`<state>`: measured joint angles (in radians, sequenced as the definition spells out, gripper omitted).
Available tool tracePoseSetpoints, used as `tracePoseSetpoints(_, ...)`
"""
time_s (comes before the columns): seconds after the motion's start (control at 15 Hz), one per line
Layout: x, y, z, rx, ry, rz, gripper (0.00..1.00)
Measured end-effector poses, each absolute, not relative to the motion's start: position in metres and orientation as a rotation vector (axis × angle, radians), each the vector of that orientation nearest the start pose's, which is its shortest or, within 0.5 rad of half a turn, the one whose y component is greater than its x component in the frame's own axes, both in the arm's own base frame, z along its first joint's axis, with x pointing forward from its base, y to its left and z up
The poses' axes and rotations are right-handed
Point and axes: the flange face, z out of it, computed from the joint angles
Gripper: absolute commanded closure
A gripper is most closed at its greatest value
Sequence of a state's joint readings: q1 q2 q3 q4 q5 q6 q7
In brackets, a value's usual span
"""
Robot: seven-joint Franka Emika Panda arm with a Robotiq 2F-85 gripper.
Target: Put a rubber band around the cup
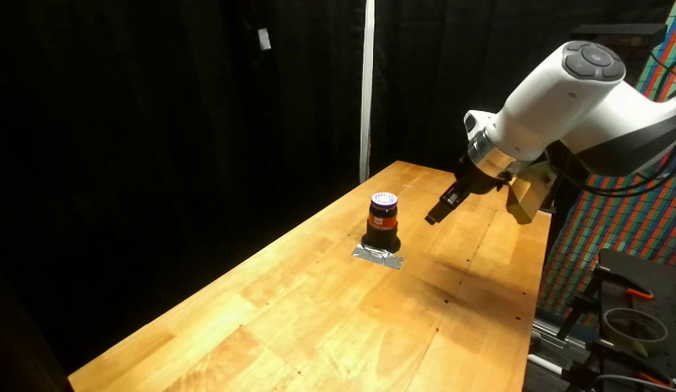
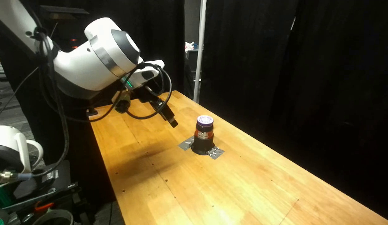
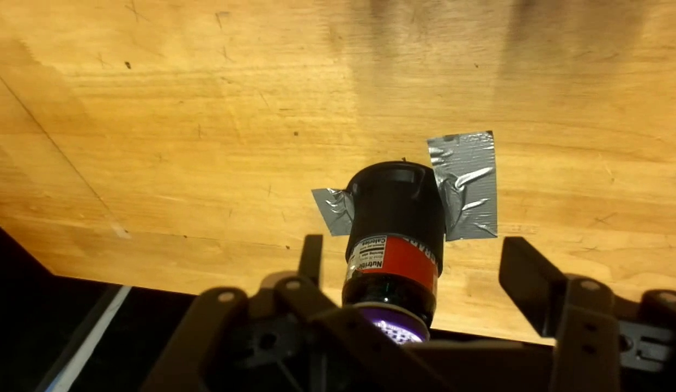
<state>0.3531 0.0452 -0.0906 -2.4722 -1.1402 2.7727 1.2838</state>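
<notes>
In an exterior view, left to right: black curtain point(image 1: 180, 163), far pale pole point(image 1: 366, 92), then the cup point(image 1: 382, 219), standing upright on the wooden table point(image 1: 316, 305). Its long axis runs vertical; purple-edged lid point(image 1: 384, 200) points up, flared black base point(image 1: 381, 238) down. Silver tape point(image 1: 377, 257) lies at the base, near side. The gripper point(image 1: 431, 219) hangs right of the cup, apart, tilted down and left; wrist view shows its fingers point(image 3: 534, 286) spread wide, grasping nothing. White arm point(image 1: 550, 109) sits above, further right.
</notes>
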Motion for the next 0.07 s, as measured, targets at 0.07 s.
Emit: tracePoseSetpoints(0.07,0.4545,0.1668,0.2961,-3.256,-0.002,-0.844,0.0)
